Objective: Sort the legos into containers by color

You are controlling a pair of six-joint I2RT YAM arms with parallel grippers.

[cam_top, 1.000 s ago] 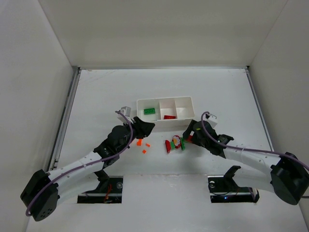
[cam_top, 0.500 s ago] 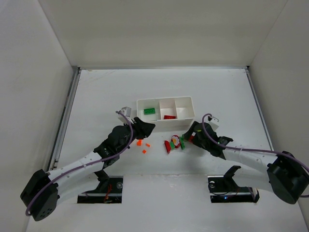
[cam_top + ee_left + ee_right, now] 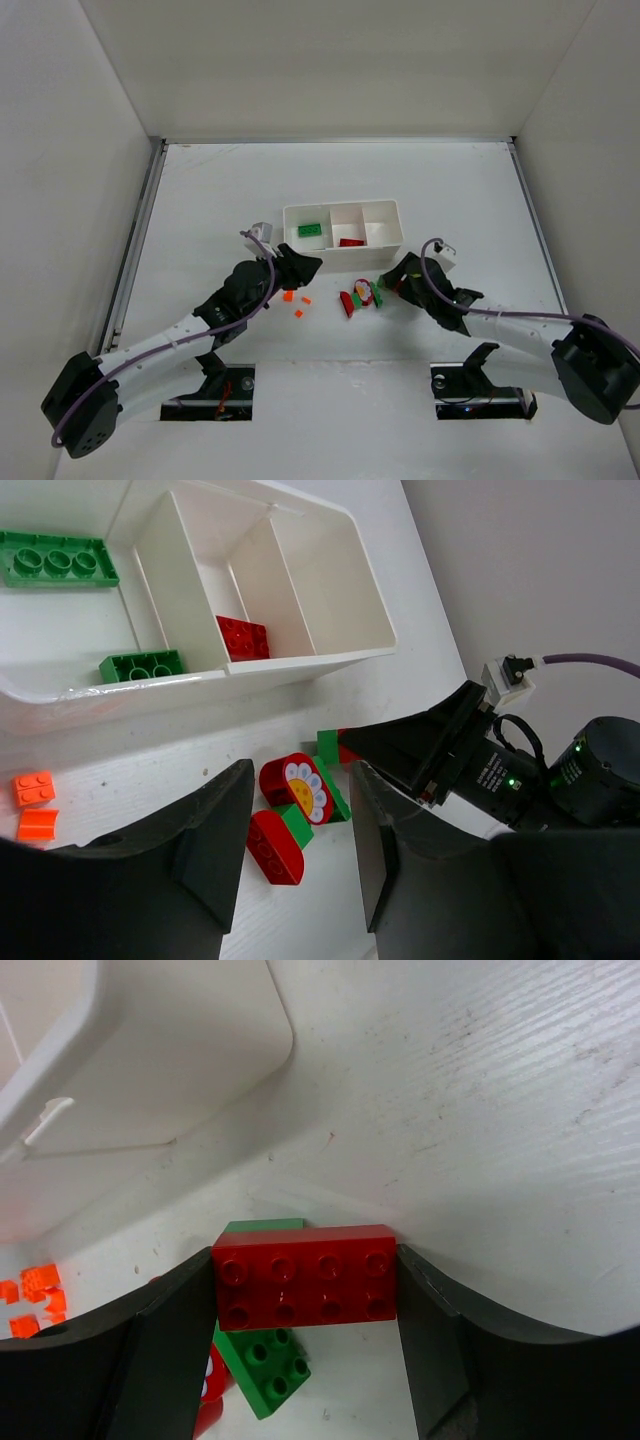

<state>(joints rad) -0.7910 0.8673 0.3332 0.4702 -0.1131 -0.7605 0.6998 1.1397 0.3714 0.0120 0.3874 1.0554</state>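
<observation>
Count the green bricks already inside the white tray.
2, both in the tray's left compartment: a long green brick and a shorter green brick beside the divider. The near wall may hide others.

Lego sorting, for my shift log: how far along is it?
Done: two green bricks lie in the left compartment of the tray, one red block in the middle one. In hand: the right hand grips a red brick at the loose pile. Left: that pile's green and red pieces and the orange bits; the right compartment is empty.
</observation>
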